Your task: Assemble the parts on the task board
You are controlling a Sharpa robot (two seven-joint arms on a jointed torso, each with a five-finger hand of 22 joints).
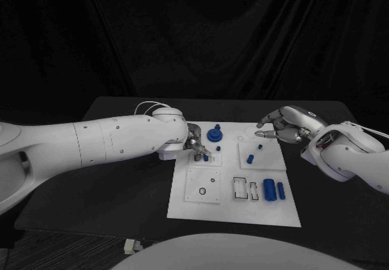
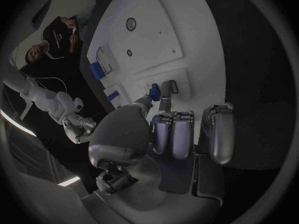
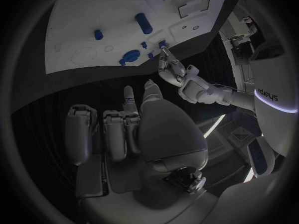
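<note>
**Left hand seating a small blue part on the task board**

The left hand (image 1: 194, 144) is above the task board (image 1: 231, 211), at its edge nearest the left arm. Its fingers (image 2: 166, 92) pinch a small blue part (image 2: 154, 91) above the white plate; the left wrist view shows the part right at the fingertips, beside a small rectangular recess. The blue round knob (image 1: 214, 134) stands just beyond that hand on the board.

The step in hand looks like pressing this part into its seat. To do it well, I judge the part should be kept upright and lined up with the recess before any downward push, and released only once it sits flush.

The right hand (image 1: 284, 126) hovers above the board's far corner on the right arm's side, fingers curled in and holding nothing that I can see. Two blue cylinders (image 1: 273, 190) lie near the board's near edge, well apart from both hands, still unplaced.
</note>
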